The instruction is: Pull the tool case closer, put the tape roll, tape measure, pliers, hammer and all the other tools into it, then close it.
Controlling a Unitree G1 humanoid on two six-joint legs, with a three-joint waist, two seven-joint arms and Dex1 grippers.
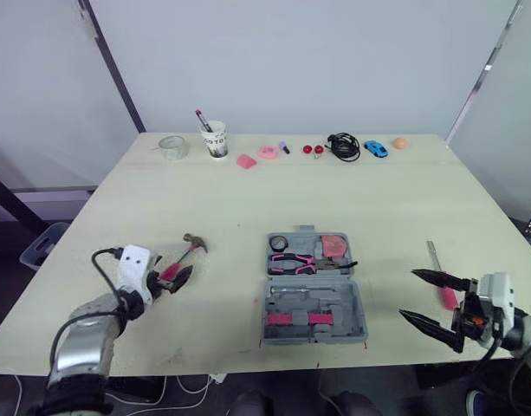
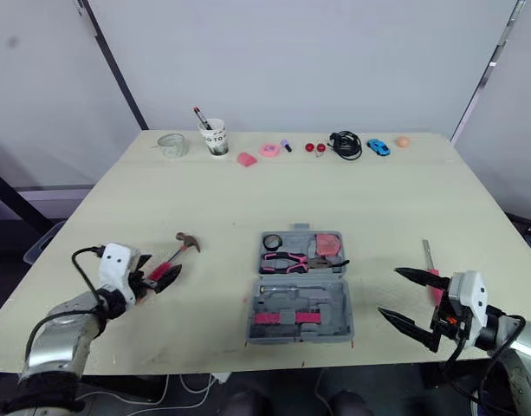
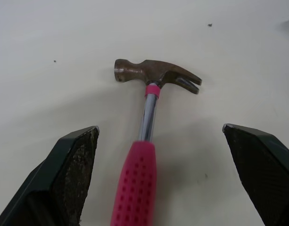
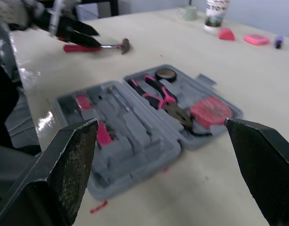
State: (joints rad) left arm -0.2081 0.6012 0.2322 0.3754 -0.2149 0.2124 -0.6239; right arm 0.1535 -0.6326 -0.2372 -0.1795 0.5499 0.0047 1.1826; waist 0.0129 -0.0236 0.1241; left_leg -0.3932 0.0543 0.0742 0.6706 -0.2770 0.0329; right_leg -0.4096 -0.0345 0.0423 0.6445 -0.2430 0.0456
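The hammer [image 1: 184, 255] lay flat on the table [image 1: 248, 199], left of the case [image 1: 343, 305]. My left gripper [image 3: 161, 128] was wide open. It had one finger on each side of the pink handle and was not touching it.

The case sat open in the middle, near the front edge. In its far half lay the tape roll [image 1: 279, 243], the pliers [image 1: 293, 262] and the tape measure [image 1: 335, 246].

My right gripper [image 1: 408, 294] was wide open too and held nothing. It hung low at the front right of the table, just beside a pink screwdriver [image 1: 441, 279] that lay right of the case.
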